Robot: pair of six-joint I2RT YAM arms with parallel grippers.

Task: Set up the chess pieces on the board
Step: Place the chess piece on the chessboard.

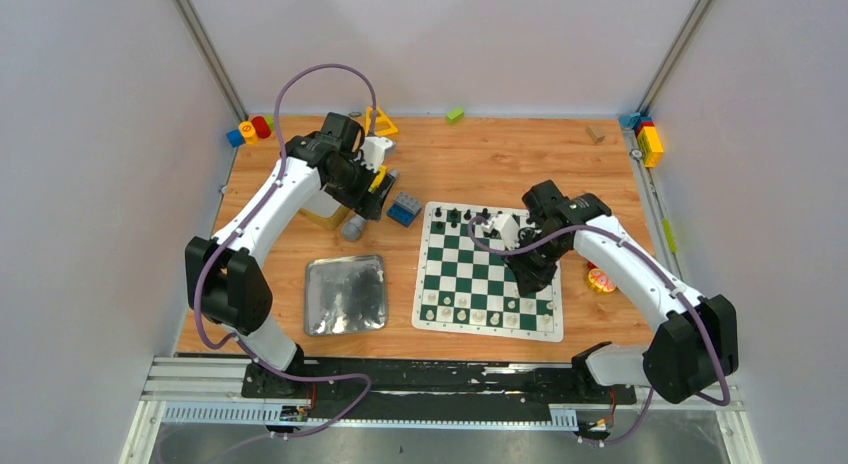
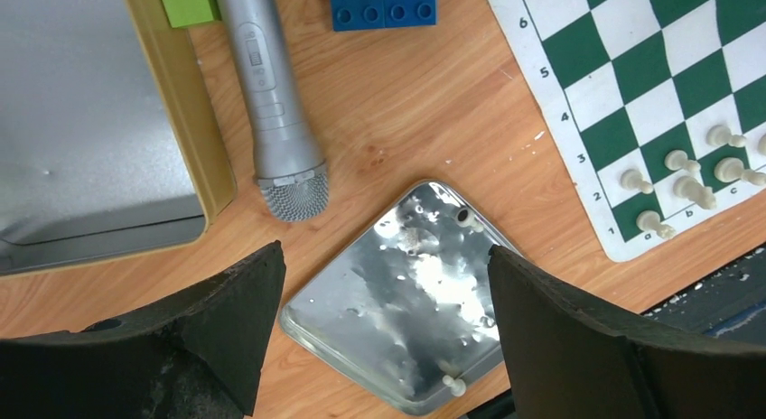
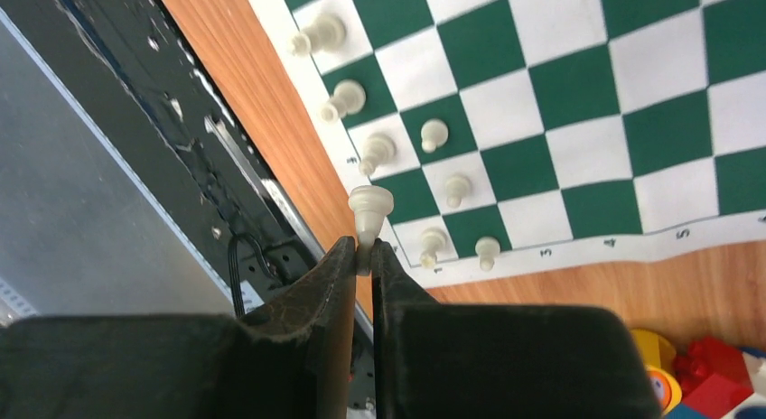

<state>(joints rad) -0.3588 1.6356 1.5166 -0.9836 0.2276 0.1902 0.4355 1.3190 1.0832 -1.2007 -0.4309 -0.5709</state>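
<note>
surface: wooden tabletop, white walls around, metal rails at the near edge.
board: right of centre; cream-white pieces on its near rows, black pieces along the far row.
right gripper: clamped on one cream-white piece over the board's near border.
left gripper: spread wide and empty above the silver tray (two pale pieces lie on it).
nearby: grey microphone, blue block, yellow-rimmed box.

A shiny silver metal tray lies on the wooden tabletop. A grey plastic toy microphone lies near it, beside a yellow-rimmed box. A blue studded building block sits close by.
</note>
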